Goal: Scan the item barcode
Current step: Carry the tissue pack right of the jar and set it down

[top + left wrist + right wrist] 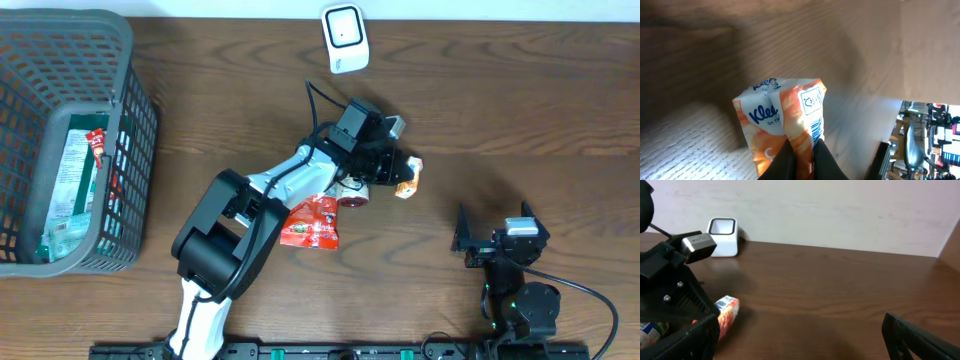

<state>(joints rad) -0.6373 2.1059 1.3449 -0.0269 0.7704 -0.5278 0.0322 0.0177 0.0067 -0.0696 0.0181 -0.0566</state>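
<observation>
Overhead, the left gripper (402, 176) is seen shut on a pack (409, 182), orange and white, which is held on the robot's side of the scanner (343, 38), a little to its right, near it but apart. From the left wrist, one end of the pack is seen pinched between the dark fingers (822, 162); blue lettering and a strip of blue bars are shown on its wrapper. Whether the pack touches the table (520, 110) cannot be told. The right gripper (495, 228) is held with its jaws spread wide and nothing between them; it is placed well to the right of the scanner and much nearer the robot.

The table is of dark brown wood with a clear grain. A red packet (312, 222) is laid flat on it beneath the left arm, on the robot's side of the scanner. A grey mesh basket (125, 120) is set well to the left of the scanner, with packets inside. A pale wall (840, 210) is seen just behind the scanner, and a cluttered, blurred room is glimpsed past the table edge from the left wrist
</observation>
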